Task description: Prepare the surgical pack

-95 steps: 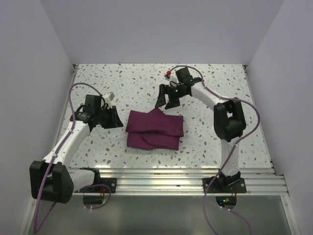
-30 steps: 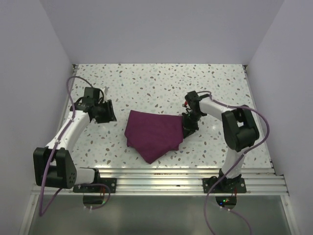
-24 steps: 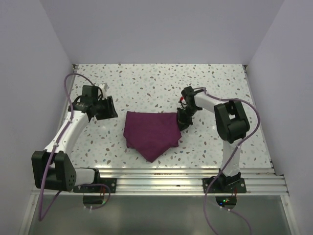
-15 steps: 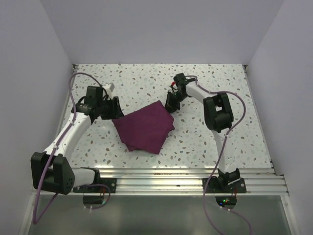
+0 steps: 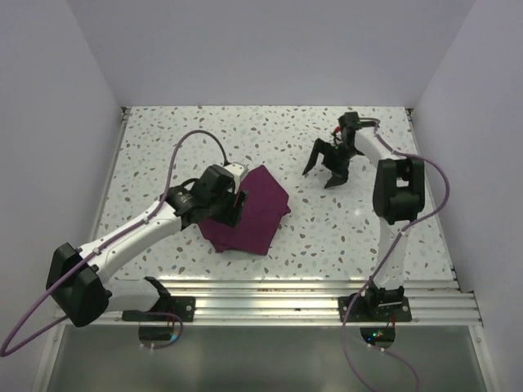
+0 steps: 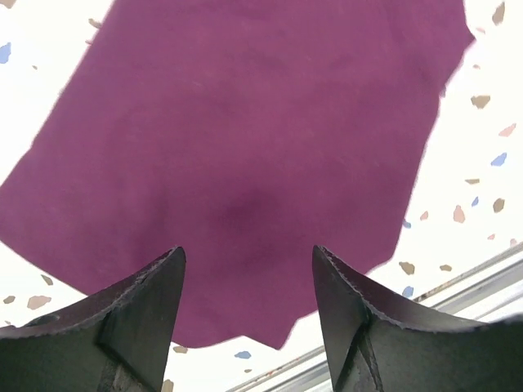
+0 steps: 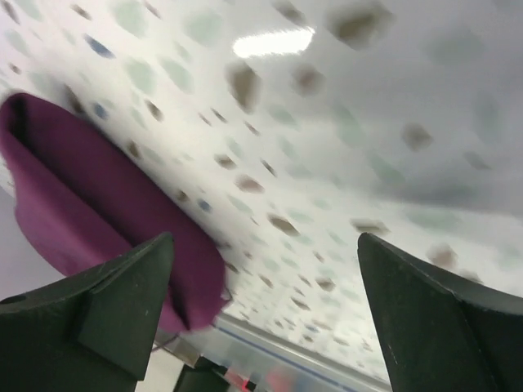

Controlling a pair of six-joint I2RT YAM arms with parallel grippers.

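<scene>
Position: the pack (image 5: 260,214) lies just left of centre on the table (image 5: 204,139), turned so its corners point up and down the frame.

Left claw (image 5: 225,206): open, hanging over the pack's left part. The wrist view shows both fingers (image 6: 147,302) spread with cloth between them, gripping nothing. Whether the tips touch the cloth cannot be told.

Right claw (image 5: 320,175): wide open and empty, in the upper right of centre, well apart from the pack.

Handling, by judgement: the outer cloth is soft and likely to slide over itself. A pinch at a corner or a single layer would probably pull a fold loose. A hold across a thick folded edge looks safer. The contents are hidden, so weight and stiffness cannot be confirmed.

Views compared: the top view alone shows both arms and the pack's turned lie. The left wrist view shows the pack's (image 6: 245,122) upper face smooth, with no loose flap. The right wrist view, blurred, shows the pack (image 7: 90,212) from the side at the left of the frame: a rounded, thick edge.
</scene>
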